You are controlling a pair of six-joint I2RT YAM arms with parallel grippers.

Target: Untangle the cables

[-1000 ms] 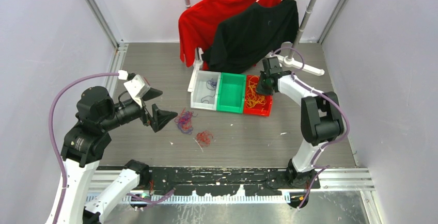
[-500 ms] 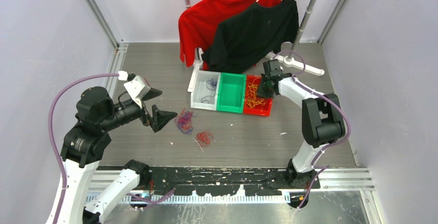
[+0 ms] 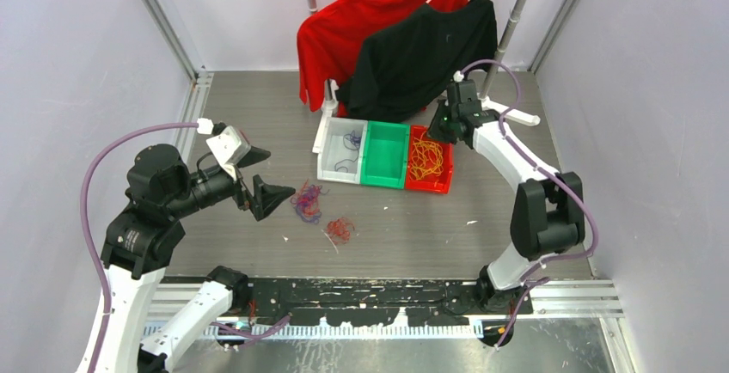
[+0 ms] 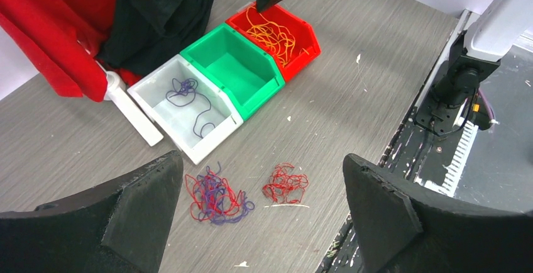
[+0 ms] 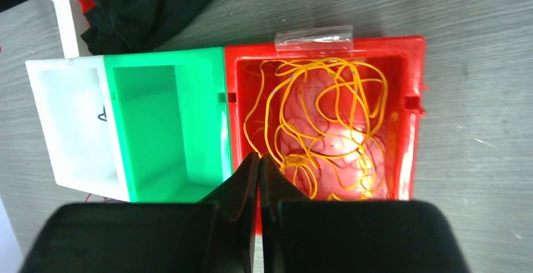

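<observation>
A tangle of purple and red cables (image 3: 307,201) (image 4: 214,197) lies on the table, with a small dark red bunch (image 3: 341,229) (image 4: 286,183) beside it. Yellow-orange cables (image 3: 425,160) (image 5: 320,128) fill the red bin (image 3: 443,186). A purple cable (image 3: 348,145) (image 4: 185,94) lies in the white bin (image 3: 331,171). My left gripper (image 3: 266,177) (image 4: 263,163) hangs wide open above the two loose bunches, holding nothing. My right gripper (image 3: 438,132) (image 5: 258,156) hovers above the red bin's back edge, jaws together, with no cable seen between them.
An empty green bin (image 3: 385,154) (image 5: 163,122) sits between the white and red bins. A red shirt (image 3: 344,29) and a black shirt (image 3: 425,51) hang on a rack behind the bins; its white foot (image 3: 516,115) lies right of my right gripper.
My right arm has risen out of the red bin and drawn back towards the rack. The left arm has stayed still.
</observation>
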